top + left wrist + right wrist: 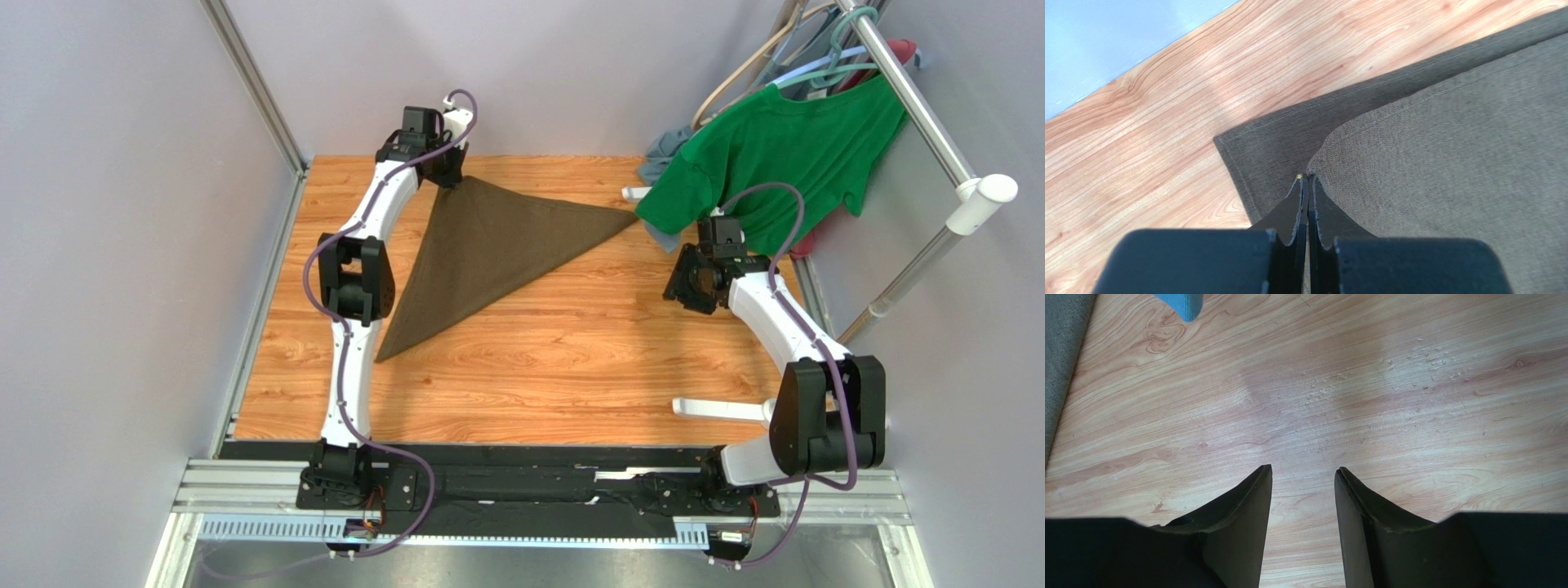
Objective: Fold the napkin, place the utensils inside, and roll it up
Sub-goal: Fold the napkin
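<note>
Our left gripper [1308, 179] pinches shut on the far corner of the one napkin [491, 251]. We see it folded triangular on the table [552, 368], long edge running near-left to far-right. Our right gripper [1303, 471] hangs open, empty.

Far corner of napkin [491, 251] hidden under left gripper [449, 179]; grey-blue garment [664, 143] past napkin's right tip — mostly behind green T-shirt [785, 153]; wrist views crop napkin.
</note>
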You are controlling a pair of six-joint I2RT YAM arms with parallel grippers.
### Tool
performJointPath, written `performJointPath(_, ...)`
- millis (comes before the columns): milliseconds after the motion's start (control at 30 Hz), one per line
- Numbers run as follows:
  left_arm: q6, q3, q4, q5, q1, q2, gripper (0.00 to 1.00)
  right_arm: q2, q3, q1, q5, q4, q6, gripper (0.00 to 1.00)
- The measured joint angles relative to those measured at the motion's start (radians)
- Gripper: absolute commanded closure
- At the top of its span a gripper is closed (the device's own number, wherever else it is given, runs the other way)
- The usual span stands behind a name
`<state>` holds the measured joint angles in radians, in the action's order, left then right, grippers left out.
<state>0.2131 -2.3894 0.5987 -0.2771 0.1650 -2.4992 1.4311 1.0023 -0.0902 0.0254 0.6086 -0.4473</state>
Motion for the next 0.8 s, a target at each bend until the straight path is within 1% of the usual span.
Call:
performJointPath(500,0.060,-0.006,-0.002,0.024,-0.004,-0.029,1.00,0.037,0.011,0.000,0.000,-0.002,-0.001,0.55)
performJointPath(800,0.079,-0.045,-0.009,0.024,-0.004,-0.038,1.00,0.058,0.024,-0.005,0.000,-0.005,-0.001,0.55)
